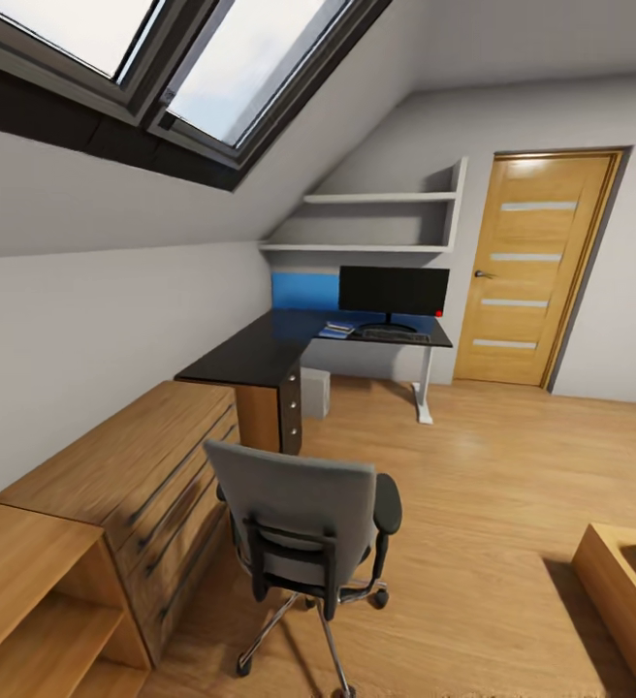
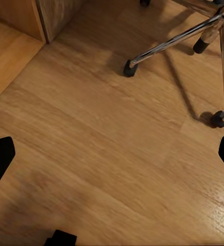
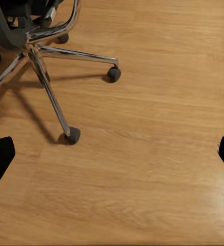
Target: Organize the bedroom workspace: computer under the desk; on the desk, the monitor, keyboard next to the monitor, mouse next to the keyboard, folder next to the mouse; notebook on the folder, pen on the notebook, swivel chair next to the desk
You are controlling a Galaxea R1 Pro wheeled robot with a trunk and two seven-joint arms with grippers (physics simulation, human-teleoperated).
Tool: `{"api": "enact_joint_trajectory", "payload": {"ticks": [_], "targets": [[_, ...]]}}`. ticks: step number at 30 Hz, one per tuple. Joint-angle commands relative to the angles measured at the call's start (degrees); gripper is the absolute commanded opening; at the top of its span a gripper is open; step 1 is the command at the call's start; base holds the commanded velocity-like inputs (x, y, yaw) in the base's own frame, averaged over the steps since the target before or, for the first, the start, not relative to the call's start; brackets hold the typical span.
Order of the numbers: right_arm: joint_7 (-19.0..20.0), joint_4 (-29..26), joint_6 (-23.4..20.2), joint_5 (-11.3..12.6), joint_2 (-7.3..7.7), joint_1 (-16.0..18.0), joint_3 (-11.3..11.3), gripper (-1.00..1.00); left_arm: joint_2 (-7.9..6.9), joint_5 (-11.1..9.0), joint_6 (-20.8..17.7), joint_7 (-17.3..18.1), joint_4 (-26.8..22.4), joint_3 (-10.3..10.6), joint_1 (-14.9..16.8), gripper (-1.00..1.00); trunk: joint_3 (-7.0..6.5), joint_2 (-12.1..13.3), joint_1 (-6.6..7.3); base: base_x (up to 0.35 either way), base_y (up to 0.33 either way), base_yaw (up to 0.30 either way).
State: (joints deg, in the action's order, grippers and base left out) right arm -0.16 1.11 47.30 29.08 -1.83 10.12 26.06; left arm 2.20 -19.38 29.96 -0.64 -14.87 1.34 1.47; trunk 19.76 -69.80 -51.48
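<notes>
Swivel chair (image 1: 303, 528) standing on the wood floor (image 1: 512, 485) well short of the desk (image 1: 260, 354), both grippers spread and empty above bare boards; approach squarely, steering clear of the chrome casters, before pushing it deskward.

An attic room with pale grey walls (image 1: 85, 330) and a sloped ceiling holds two skylights (image 1: 163, 58) that let in bright daylight. A wooden door (image 1: 536, 267) with frosted strips stands in the far wall, beside two white wall shelves (image 1: 376, 223) and a blue panel (image 1: 303, 291) below them. The wood plank floor (image 1: 512, 485) runs past a low wooden dresser (image 1: 134, 485) and open shelving (image 1: 27, 601) along the left wall, and a wooden bed frame (image 1: 619, 591) shows at the right edge.
</notes>
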Motion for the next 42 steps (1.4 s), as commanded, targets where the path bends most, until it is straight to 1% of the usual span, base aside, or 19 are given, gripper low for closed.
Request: {"api": "enact_joint_trajectory", "payload": {"ticks": [1, 19, 25, 35, 42], "targets": [[0.0, 0.1, 0.2, 0.5, -0.03, 0.1, 0.5, 1.0, 0.0, -0.2, 0.2, -0.1, 0.0, 0.2, 0.0, 1.0, 0.14, 0.0, 0.0, 0.0, 0.0, -0.172], [0.0, 0.1, 0.2, 0.5, -0.1, 0.1, 0.5, 1.0, 0.0, -0.2, 0.2, -0.1, 0.0, 0.2, 0.0, 1.0, 1.55, 0.0, 0.0, 0.0, 0.001, -0.153], [0.0, 0.1, 0.2, 0.5, -0.1, 0.1, 0.5, 1.0, 0.0, -0.2, 0.2, -0.1, 0.0, 0.2, 0.0, 1.0, 1.91, 0.0, 0.0, 0.0, 0.133, -0.037], [0.0, 0.1, 0.2, 0.5, -0.1, 0.1, 0.5, 1.0, 0.0, -0.2, 0.2, -0.1, 0.0, 0.2, 0.0, 1.0, 2.04, 0.0, 0.0, 0.0, 0.213, -0.007], [0.0, 0.1, 0.2, 0.5, -0.1, 0.1, 0.5, 1.0, 0.0, -0.2, 0.2, -0.1, 0.0, 0.2, 0.0, 1.0, 2.05, 0.0, 0.0, 0.0, 0.067, -0.001]]}}
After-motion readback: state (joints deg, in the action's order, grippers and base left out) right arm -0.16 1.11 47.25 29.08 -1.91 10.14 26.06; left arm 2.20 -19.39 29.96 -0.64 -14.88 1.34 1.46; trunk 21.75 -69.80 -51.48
